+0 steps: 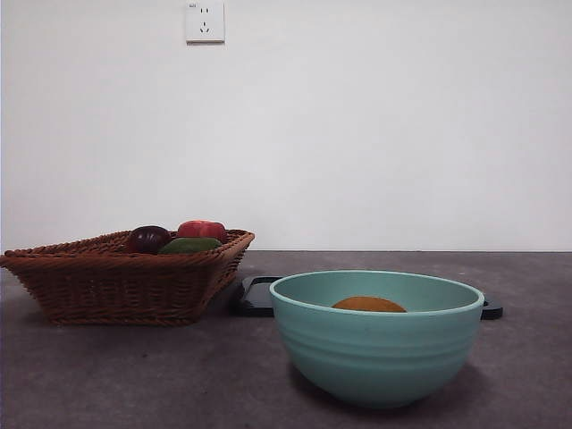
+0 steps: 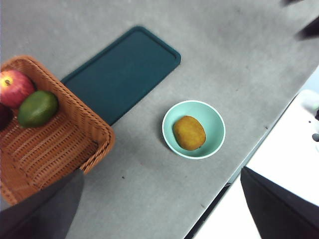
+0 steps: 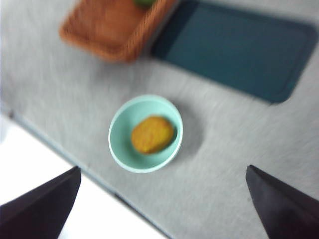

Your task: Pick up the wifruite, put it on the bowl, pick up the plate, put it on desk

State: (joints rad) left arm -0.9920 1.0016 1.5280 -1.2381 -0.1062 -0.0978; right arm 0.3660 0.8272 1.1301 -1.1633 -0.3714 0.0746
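The orange-brown wifruite (image 1: 368, 305) lies inside the mint-green bowl (image 1: 375, 349), which stands on the grey desk (image 1: 134, 375) at the front. It also shows in the left wrist view (image 2: 189, 132) and the right wrist view (image 3: 152, 134). A dark teal rectangular plate (image 1: 255, 296) lies flat on the desk behind the bowl, next to the basket. My left gripper (image 2: 161, 172) is open and empty, high above the desk. My right gripper (image 3: 162, 168) is open and empty, high above the bowl (image 3: 124, 149). Neither gripper shows in the front view.
A brown wicker basket (image 1: 116, 286) stands at the left with a dark purple fruit (image 1: 147, 239), a red apple (image 1: 202, 230) and a green fruit (image 1: 189, 245). The desk's front edge (image 2: 239, 174) runs close to the bowl (image 2: 172, 117). The right wrist view is blurred.
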